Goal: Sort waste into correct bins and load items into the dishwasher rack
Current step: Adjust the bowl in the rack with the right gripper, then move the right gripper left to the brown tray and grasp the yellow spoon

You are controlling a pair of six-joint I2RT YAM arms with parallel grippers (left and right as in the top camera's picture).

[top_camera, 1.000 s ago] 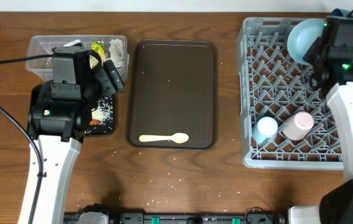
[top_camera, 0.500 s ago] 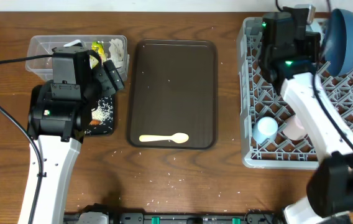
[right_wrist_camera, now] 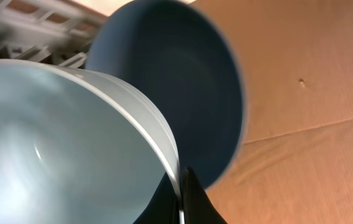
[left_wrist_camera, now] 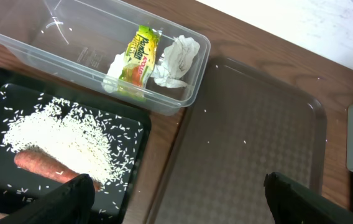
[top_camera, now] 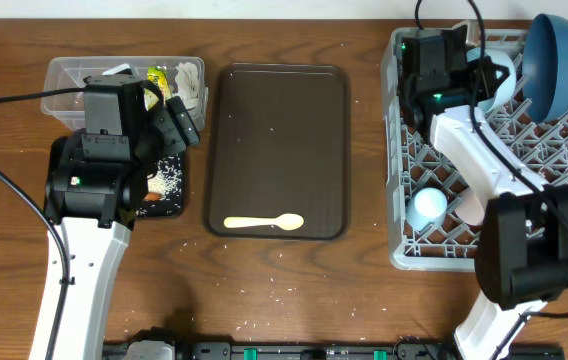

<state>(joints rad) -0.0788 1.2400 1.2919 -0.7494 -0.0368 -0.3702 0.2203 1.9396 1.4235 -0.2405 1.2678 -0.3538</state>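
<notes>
**Landmark: the brown serving tray (top_camera: 279, 100).**

**Edges and room.** Nearer than the tray we see a band of open wooden table (top_camera: 364, 290), flecked with stray rice grains (top_camera: 284, 293). A narrow strip of wood parts the tray's left edge from the black tray (top_camera: 171, 207) and the clear tub (top_camera: 64, 75). A wider strip parts its right edge from the dishwasher rack (top_camera: 404, 255). Inside the tray's raised rim the floor is open. The pale yellow spoon (top_camera: 264, 223) lies crosswise at the near end. The left gripper (left_wrist_camera: 178, 186) hangs over the black tray's right edge, just beside the landmark. Its fingers are spread wide with nothing between them.

**Containers.** Left of the landmark, the black tray holds a heap of white rice (left_wrist_camera: 64, 140). An orange carrot piece (left_wrist_camera: 43, 167) lies against the heap's near side. Behind the black tray, the clear tub holds the yellow-green packet (left_wrist_camera: 140, 53) and the crumpled napkin (left_wrist_camera: 175, 59), touching at the tub's right end. Right of the landmark, the rack carries the small blue cup (top_camera: 427, 208) near its near-left corner. At the rack's far side we find the right gripper (right_wrist_camera: 179, 196) clamped on the rim of the light blue bowl (right_wrist_camera: 58, 143). The dark blue bowl (right_wrist_camera: 183, 81) stands on edge just right of the light blue one.
</notes>
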